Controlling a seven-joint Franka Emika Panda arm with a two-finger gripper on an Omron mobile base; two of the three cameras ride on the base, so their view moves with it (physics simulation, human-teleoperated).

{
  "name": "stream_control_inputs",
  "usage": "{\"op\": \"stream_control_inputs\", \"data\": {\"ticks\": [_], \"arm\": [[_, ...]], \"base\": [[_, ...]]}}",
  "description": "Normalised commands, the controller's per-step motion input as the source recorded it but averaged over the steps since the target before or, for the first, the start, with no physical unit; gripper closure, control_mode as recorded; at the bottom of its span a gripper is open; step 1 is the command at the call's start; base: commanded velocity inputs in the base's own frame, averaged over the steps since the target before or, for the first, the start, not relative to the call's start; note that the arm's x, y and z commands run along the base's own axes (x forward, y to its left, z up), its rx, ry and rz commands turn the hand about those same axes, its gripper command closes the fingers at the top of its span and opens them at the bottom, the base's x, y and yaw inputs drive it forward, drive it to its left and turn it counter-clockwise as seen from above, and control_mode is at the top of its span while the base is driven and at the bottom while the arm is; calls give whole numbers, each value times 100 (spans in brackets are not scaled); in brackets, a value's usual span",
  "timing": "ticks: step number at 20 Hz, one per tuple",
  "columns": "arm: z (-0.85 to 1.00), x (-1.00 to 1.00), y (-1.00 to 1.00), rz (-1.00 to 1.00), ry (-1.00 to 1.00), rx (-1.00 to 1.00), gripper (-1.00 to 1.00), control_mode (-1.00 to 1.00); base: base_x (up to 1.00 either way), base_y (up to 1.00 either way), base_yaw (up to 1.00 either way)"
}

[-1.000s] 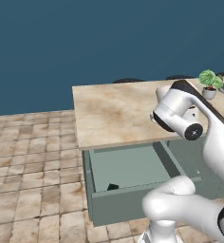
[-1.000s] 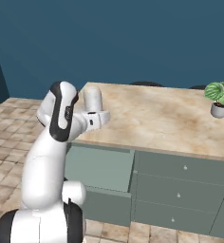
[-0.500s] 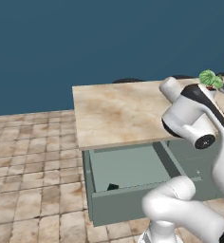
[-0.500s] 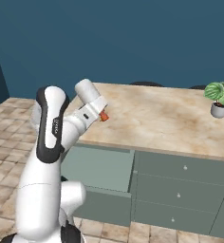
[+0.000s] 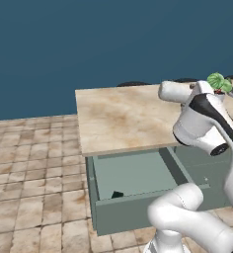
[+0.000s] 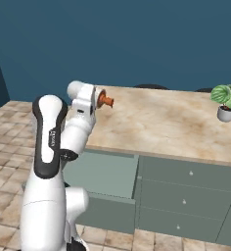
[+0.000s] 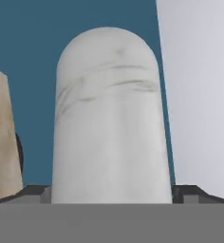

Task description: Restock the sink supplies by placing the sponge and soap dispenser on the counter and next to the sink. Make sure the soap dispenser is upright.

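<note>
Since 1 s ago the arm is swinging up & round, and the soap dispenser (image 6: 82, 92) is going from roughly upside down to lying on its side, orange pump pointing out across the island top (image 6: 161, 122). Base isn't moving; the scene is sitting the same in both base views.

Gripper (image 7: 111, 192) is clamping the soap dispenser w/ jaws spread wide round the white body, a fingertip showing on each side of it in the hand view. Bottle is hanging in the air, touching nothing, approx above the surface's near-left corner as the right base view gives it. Below that edge the drawer (image 5: 138, 173) is standing open, w/ a small dark bit (image 5: 117, 194) lying at its front. Poss. the sponge, too small to tell. Plant (image 6: 225, 100) is sitting well apart, by the far right edge.

Risks, as I'm judging them:
- Bottle is riding sideways, so setting it down like this = failing the upright req. Wrist needs rolling it upright first.
- Smooth round body in a wide grip could be slipping or twisting during fast swings.
- Pump is sticking out, so it could be clipping the surface edge if the arm is dropping low.
</note>
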Motion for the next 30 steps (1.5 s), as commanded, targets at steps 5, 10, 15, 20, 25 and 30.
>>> {"op": "stream_control_inputs", "data": {"ticks": [5,10,15,20,25,30], "arm": [[13,-27,-9,0,0,-84,100,-100],[0,-71,-36,-8,-4,-78,100,-100],[44,-38,-46,-4,0,-83,100,-100],[46,-16,-35,-2,0,-82,100,-100],[2,-16,-2,-1,17,-64,100,-100],[-37,3,53,0,37,-37,100,-100]], "base": [[0,0,0],[0,0,0],[0,0,0],[0,0,0],[0,0,0],[0,0,0]]}}
